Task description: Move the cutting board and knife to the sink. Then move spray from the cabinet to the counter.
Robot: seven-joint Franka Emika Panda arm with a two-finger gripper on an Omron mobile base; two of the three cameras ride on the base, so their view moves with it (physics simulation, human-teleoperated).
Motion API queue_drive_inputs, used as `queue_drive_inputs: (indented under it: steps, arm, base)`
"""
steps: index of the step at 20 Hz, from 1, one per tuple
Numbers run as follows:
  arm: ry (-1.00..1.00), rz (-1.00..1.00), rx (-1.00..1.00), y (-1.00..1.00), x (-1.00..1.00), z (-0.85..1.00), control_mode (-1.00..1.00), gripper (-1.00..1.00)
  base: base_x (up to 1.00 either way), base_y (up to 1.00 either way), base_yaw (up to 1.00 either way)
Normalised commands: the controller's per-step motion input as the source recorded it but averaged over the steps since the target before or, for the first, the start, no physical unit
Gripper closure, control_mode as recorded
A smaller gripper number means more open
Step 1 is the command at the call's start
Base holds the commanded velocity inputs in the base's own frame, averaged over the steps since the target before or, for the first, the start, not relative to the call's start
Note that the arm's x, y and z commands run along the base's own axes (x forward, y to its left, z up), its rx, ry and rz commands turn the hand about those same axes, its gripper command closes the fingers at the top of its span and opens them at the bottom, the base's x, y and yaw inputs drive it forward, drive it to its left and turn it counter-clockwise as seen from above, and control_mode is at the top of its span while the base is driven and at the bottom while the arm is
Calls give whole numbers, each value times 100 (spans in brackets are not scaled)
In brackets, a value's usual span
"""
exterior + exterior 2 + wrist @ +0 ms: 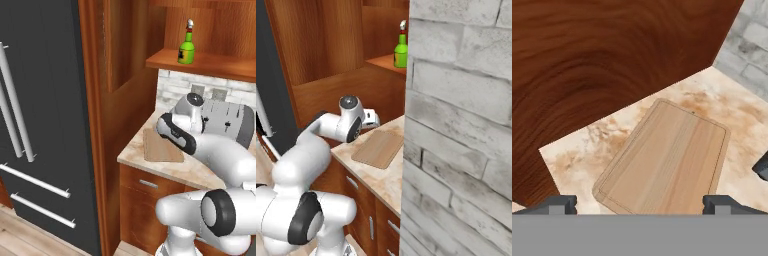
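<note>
We see the two-finger gripper (639, 202) with its small dark fingertips (559, 204) spread wide apart, nothing between them. It hangs above the near end of the flat rectangular light-wood cutting board (667, 160) with rounded corners and an edge groove; the fingertips stand to either side of the board's width in the hand view, and we cannot tell whether they touch it.

In the left base view the board (160, 147) lies flat on the beige stone counter mottled with rusty brown (170, 167), close to the counter's left end and just beside the tall reddish-brown wooden side panel (125, 120). The white arm's dark-jointed wrist overhangs the board's right part there. In the right base view the board (378, 148) lies near the counter's front edge (373, 175), with the hand just to its left.

Behind the board, a silver toaster with dark ends (230, 122) stands against the pale grey brick backsplash (175, 87).

Above, the small bright green spray bottle with a pale trigger head and red collar (186, 47) stands upright on the plain shelf of the reddish-brown wooden wall cabinet (210, 64); we note it too in the right base view (401, 47).

To the left stands a dark refrigerator with long silver bar handles (42, 125). Reddish wooden drawers with short silver handles (147, 185) sit under the counter.
</note>
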Motion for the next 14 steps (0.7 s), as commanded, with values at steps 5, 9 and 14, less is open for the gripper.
queue_drive_inputs:
  steps: [5,9,14]
  arm:
    - [1,0,0,-17,66,-24,-100,-100]
    - [0,0,0,-16,58,-28,-100,-100]
    - [4,0,-1,-5,54,-34,-100,-100]
  base:
    - [0,0,0]
    - [0,0,0]
    - [0,0,0]
